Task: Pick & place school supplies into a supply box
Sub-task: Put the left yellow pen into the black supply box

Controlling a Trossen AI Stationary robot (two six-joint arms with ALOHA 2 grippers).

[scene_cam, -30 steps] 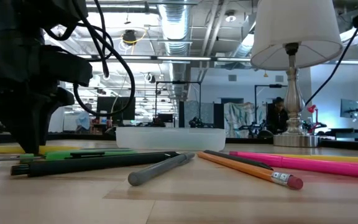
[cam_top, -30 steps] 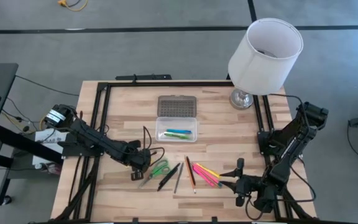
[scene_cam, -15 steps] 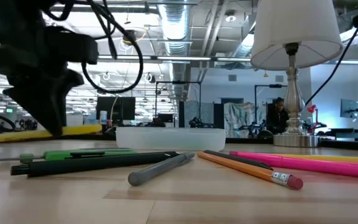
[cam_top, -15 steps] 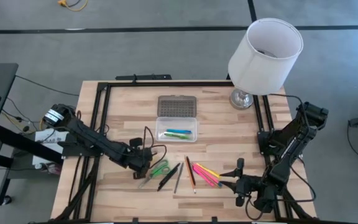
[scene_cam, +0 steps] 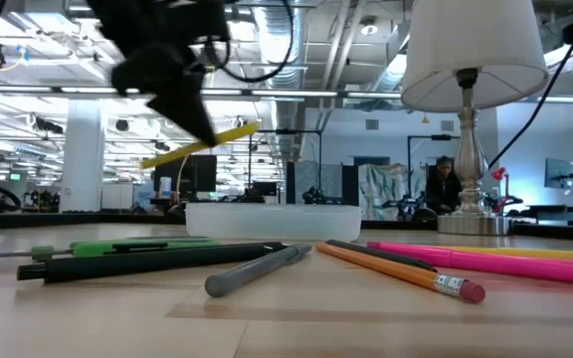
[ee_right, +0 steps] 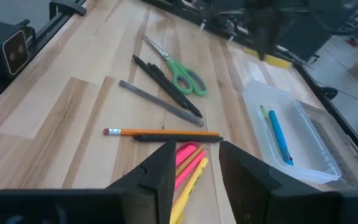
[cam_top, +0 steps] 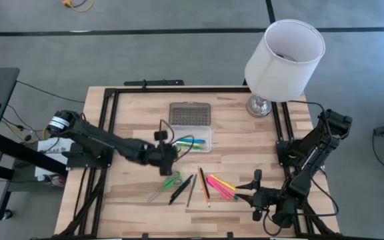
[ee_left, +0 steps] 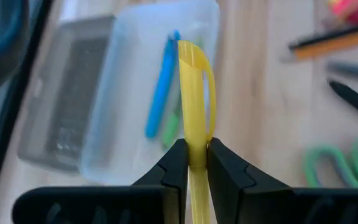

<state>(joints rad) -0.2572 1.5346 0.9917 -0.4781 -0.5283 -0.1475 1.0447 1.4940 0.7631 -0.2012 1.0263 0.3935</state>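
My left gripper [cam_top: 167, 152] is shut on a yellow pen [scene_cam: 202, 146] and holds it in the air at the left end of the supply box [cam_top: 190, 139]. The box is a clear case with its grey ribbed lid [cam_top: 190, 113] laid open behind it. A blue pen [ee_left: 162, 87] and a green one lie inside. Green scissors [cam_top: 169, 181], a black pen [cam_top: 181, 189], a grey pencil [cam_top: 191, 189], an orange pencil [cam_top: 205, 185] and pink and yellow highlighters [cam_top: 222, 186] lie on the table in front of the box. My right gripper [ee_right: 197, 155] waits open at the near right, above the highlighters. My left gripper pinches the yellow pen's shaft [ee_left: 195, 152] between its two fingers. The fingers come slanting down from the table's left. The pen's free end [ee_left: 194, 53] sticks out ahead of them over the box. The pen is clear of the table and tilted, its right end higher.
A white-shaded lamp [cam_top: 282, 60] stands at the far right corner on a metal foot [cam_top: 260, 105]. Black frame rails [cam_top: 109, 127] run along the table's left, far and right sides. Bare wood lies left of the box and along the near edge.
My left gripper has risen from the table beside the scissors, gone right and toward the far edge up to the box, and turned on the way. The yellow pen came up with it. It lay on the table before and now hangs tilted by the box's left end.
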